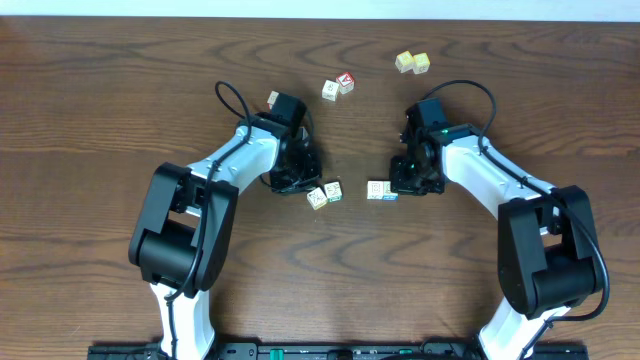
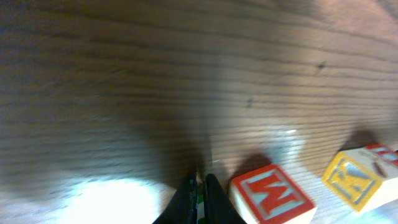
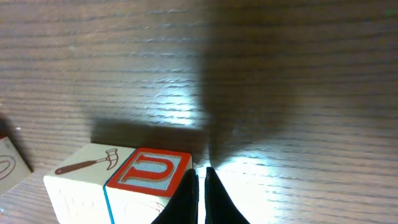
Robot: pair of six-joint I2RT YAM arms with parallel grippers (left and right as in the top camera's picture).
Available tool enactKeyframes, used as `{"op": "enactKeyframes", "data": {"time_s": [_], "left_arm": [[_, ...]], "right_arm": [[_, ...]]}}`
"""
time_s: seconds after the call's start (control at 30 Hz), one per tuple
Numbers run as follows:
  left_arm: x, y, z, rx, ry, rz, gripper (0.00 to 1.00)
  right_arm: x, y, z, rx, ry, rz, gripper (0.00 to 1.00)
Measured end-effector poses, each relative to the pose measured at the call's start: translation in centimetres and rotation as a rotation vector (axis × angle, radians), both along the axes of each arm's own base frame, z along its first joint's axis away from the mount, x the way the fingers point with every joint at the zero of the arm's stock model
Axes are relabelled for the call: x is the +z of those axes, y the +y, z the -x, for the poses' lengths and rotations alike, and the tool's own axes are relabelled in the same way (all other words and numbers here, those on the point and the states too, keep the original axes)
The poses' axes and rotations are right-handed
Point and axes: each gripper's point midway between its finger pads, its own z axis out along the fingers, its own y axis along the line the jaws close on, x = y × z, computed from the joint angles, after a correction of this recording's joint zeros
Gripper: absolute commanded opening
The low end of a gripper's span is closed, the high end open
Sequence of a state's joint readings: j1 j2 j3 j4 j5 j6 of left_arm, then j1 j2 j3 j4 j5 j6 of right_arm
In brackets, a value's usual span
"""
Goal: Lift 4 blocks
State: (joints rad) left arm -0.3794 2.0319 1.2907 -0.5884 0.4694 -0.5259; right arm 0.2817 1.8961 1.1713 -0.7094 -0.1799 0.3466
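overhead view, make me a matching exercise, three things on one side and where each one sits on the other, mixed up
Things:
1. yellowish cubes
2. red-letter cube
3. left gripper

Places:
a. right next to a whitish cube
b. just left of two blocks near the middle
c. far side of the table, right of centre

Pairs: 1-c, 2-a, 3-b

Overhead, light falls evenly and the picture is sharp. Both wrist views are dim, the left one soft-focused, with white glare patches on the dark brown wooden table [image 2: 106, 193].
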Motion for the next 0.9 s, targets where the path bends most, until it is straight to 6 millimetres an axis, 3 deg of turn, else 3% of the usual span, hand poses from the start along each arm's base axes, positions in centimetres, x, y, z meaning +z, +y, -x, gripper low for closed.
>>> {"op": "enactKeyframes", "data": {"time_s": [0.3,0.57,0.9], "left_arm": [[0.1,-2.1,-0.2,-0.024,-0.042,0.022,0.08],[0.1,-2.5,-0.8,-0.031,-0.070,0.033,0.07],[-0.1,-2.4,0.9,-0.043,-0.002,0.025,0.07]], "right_arm": [[0.0,1.6,0.5,0.045,-0.005,-0.008,0.03],[0.1,3.1,0.8,0.101,-0.019,-0.013,0.03],[0.1,3.3,0.8,0.090,-0.018,-0.017,0.03]]}}
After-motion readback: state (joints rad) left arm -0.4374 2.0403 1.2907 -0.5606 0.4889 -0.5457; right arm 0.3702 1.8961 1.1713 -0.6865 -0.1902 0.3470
